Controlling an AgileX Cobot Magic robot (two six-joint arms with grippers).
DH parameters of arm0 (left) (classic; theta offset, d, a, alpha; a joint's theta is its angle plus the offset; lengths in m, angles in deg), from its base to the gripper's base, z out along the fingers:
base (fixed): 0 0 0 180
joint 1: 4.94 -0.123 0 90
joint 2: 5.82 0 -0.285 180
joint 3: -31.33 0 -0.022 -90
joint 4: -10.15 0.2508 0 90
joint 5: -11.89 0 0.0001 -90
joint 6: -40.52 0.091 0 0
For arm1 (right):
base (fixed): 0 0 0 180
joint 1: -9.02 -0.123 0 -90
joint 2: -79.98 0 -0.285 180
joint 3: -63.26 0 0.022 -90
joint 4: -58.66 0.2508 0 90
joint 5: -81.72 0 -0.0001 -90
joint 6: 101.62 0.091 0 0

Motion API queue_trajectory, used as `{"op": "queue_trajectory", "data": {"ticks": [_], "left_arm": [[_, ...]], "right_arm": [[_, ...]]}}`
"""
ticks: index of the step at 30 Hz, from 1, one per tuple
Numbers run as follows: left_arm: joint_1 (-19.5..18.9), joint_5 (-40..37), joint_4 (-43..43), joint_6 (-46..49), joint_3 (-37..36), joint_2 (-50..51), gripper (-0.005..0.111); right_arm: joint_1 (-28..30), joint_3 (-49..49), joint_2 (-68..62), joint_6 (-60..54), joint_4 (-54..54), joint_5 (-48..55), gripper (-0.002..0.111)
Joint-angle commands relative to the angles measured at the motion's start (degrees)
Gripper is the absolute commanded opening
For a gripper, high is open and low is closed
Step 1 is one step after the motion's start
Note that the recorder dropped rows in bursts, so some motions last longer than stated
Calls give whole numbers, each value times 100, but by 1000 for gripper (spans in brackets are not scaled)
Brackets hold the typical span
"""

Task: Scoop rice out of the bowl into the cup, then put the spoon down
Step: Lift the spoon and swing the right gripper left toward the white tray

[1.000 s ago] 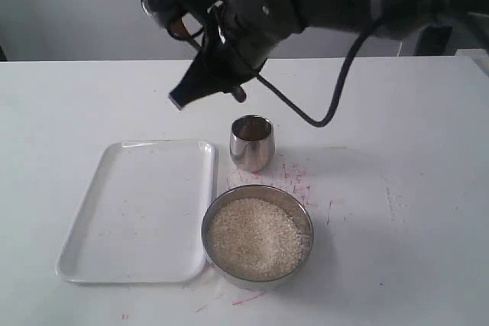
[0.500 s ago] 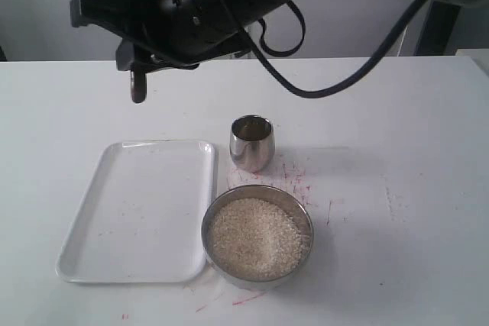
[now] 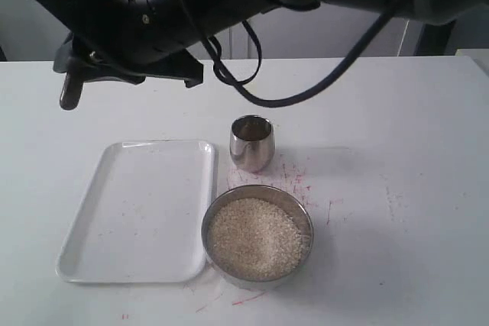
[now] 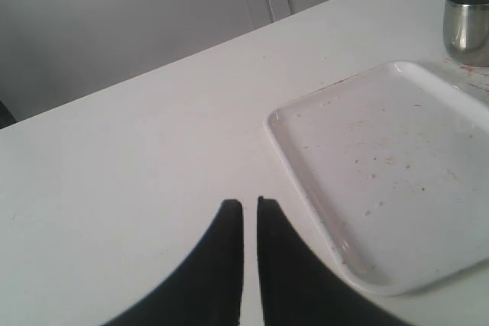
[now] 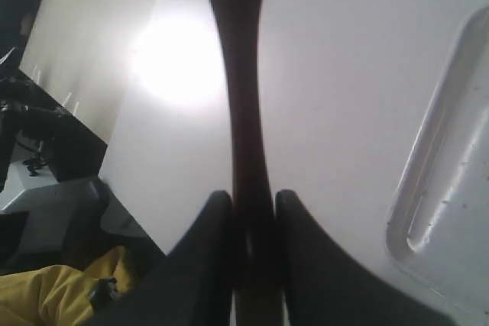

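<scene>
The reddish-brown spoon [image 3: 70, 91] hangs in the air over the table's far left, beyond the tray's far corner. My right gripper [image 5: 253, 200] is shut on the spoon's slim handle [image 5: 243, 112], which runs straight out between the fingers. The right arm reaches across the whole scene. The steel bowl [image 3: 303, 211] at front centre is full of rice [image 3: 254, 238]. Just behind it stands the small shiny cup [image 3: 250, 143], also in the left wrist view [image 4: 467, 22]. My left gripper [image 4: 250, 204] is nearly shut and empty, low over bare table beside the tray.
A white rectangular tray [image 3: 137, 208] lies left of the bowl, with a few stray specks on it [image 4: 382, 166]; its corner shows in the right wrist view [image 5: 451, 166]. Red marks stain the table [image 3: 294, 177] near the cup.
The right arm has swung left with the spoon, from above the cup to over the table's far-left side. Bowl, cup and tray have not moved.
</scene>
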Motion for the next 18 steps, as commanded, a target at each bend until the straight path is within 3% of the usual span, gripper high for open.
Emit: {"op": "queue_trajectory", "data": {"ticks": [1, 18], "left_arm": [[16, 23, -28, 10, 18, -5, 14], [16, 23, -28, 10, 18, -5, 14]], "right_arm": [[-5, 74, -186, 184, 34, -96, 0], [-18, 127, -973, 96, -51, 113, 0]]}}
